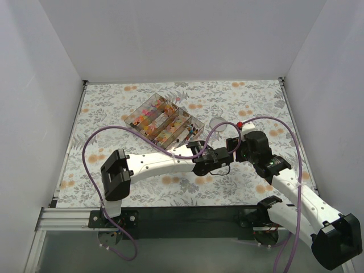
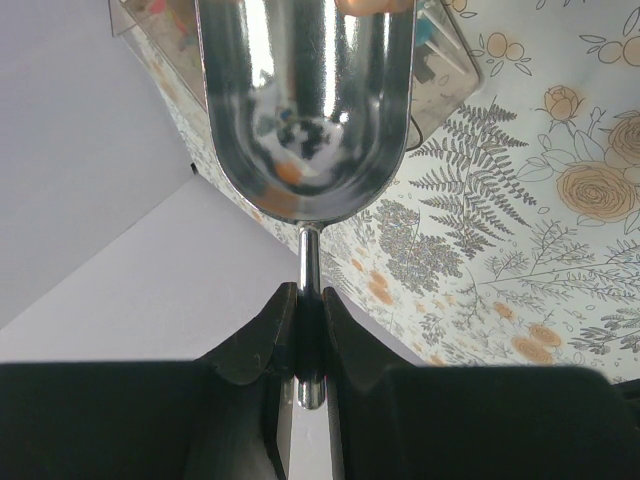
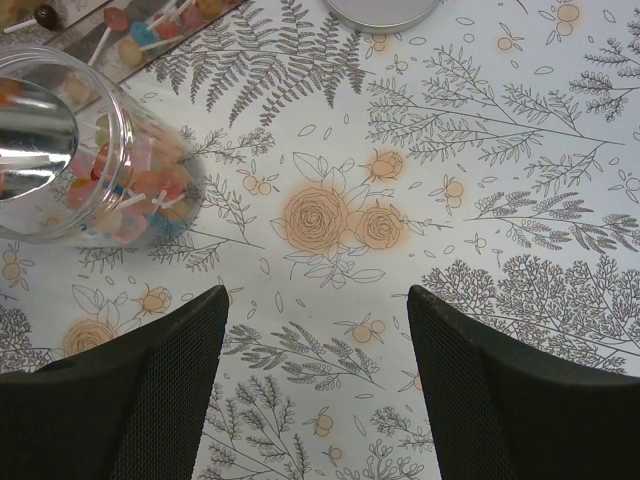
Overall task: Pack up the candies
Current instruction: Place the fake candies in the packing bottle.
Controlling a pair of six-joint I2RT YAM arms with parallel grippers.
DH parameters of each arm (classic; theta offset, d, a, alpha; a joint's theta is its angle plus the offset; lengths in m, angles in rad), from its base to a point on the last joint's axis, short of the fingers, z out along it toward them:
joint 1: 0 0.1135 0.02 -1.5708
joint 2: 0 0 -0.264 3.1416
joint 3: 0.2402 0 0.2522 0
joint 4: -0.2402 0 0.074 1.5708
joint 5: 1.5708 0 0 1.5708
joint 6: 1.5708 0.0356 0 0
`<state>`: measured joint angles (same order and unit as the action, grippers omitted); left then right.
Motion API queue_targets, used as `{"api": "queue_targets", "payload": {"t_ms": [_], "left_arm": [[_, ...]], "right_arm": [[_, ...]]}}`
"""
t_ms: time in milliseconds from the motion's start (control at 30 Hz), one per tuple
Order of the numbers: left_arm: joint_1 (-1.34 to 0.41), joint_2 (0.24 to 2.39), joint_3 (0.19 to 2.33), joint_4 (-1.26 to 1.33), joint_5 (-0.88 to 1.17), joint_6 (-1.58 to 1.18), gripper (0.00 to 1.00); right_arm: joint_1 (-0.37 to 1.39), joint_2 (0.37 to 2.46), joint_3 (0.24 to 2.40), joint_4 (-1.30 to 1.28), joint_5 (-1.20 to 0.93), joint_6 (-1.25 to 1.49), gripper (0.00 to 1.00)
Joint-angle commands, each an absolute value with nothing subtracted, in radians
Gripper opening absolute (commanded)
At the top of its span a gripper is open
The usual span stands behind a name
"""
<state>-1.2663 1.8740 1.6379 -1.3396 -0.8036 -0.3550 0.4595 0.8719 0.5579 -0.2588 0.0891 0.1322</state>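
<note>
The candies [image 3: 140, 195] are small coloured sweets on white sticks, seen through a clear glass jar [image 3: 105, 165] at the left of the right wrist view. More candies [image 1: 162, 119] fill a clear divided box [image 1: 149, 108] at the table's middle back. My left gripper [image 2: 310, 296] is shut on the thin handle of a metal scoop [image 2: 305, 100]. The scoop's bowl shows only reflections. The scoop [image 3: 28, 140] is at the jar's mouth. My right gripper [image 3: 318, 300] is open above the tablecloth, right of the jar, with nothing between its fingers.
A round metal lid [image 3: 380, 10] lies on the flowered tablecloth [image 3: 480, 180] beyond the right gripper. A red clip on my right arm's cable shows next to the lid [image 1: 218, 122]. Both arms meet right of the box. White walls enclose the table.
</note>
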Motion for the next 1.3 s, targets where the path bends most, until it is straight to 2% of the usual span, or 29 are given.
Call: {"api": "queue_targets", "payload": {"t_ms": [0, 933, 1267], "left_arm": [[-1.272, 1.844, 1.684, -1.371, -0.81, -0.347, 0.0], [-1.239, 1.781, 1.632, -1.393, -0.779, -0.353, 0.0], [-1.218, 1.741, 1.627, -1.393, -0.746, -0.37, 0.0]], "right_arm": [[0.457, 0.857, 0.552, -0.215, 0.075, 0.143, 0.79], [0.457, 0.856, 0.552, -0.206, 0.055, 0.164, 0.78], [0.457, 0.851, 0.572, -0.187, -0.026, 0.152, 0.78]]}}
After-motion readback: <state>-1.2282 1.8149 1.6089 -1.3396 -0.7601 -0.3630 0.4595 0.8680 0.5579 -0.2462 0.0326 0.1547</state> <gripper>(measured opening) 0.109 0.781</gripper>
